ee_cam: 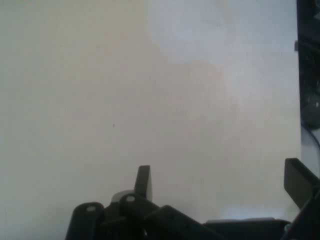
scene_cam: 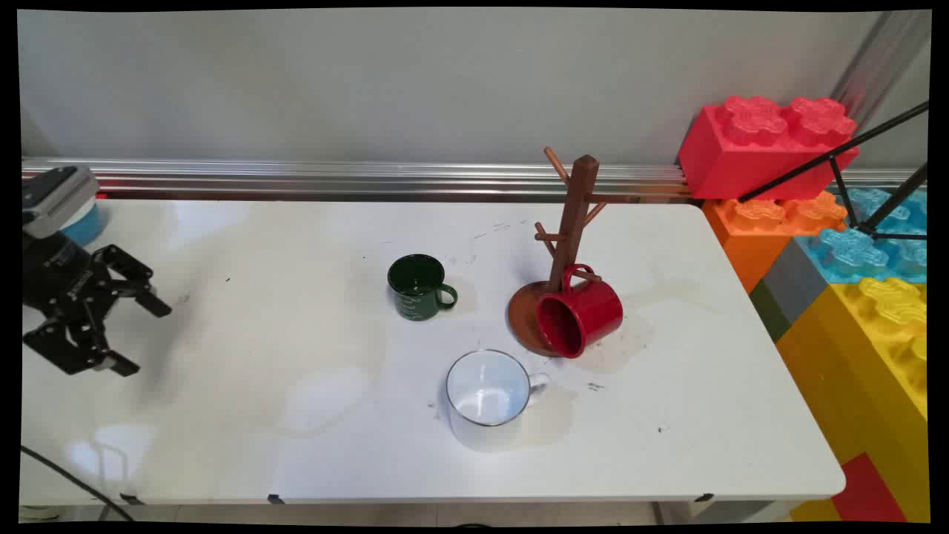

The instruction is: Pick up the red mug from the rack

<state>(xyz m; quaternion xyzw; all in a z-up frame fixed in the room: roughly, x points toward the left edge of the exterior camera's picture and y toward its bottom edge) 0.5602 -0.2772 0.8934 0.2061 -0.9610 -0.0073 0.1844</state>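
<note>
My black gripper (scene_cam: 144, 337) hangs open above the table's left side, with nothing between its fingers. In the hand view the gripper (ee_cam: 220, 182) looks down on bare white tabletop (ee_cam: 150, 90). A dark green mug (scene_cam: 419, 287) stands upright near the table's middle, well to the gripper's right. A white mug (scene_cam: 489, 395) stands nearer the front edge. A red mug (scene_cam: 582, 314) hangs tilted by its handle from a low peg of the brown wooden mug tree (scene_cam: 569, 237), its mouth facing the camera over the tree's round base.
Large toy blocks in red (scene_cam: 764, 144), orange, blue and yellow (scene_cam: 875, 348) are stacked past the table's right edge. A metal rail (scene_cam: 334, 178) runs along the back edge. A black cable (scene_cam: 67, 475) crosses the front left corner.
</note>
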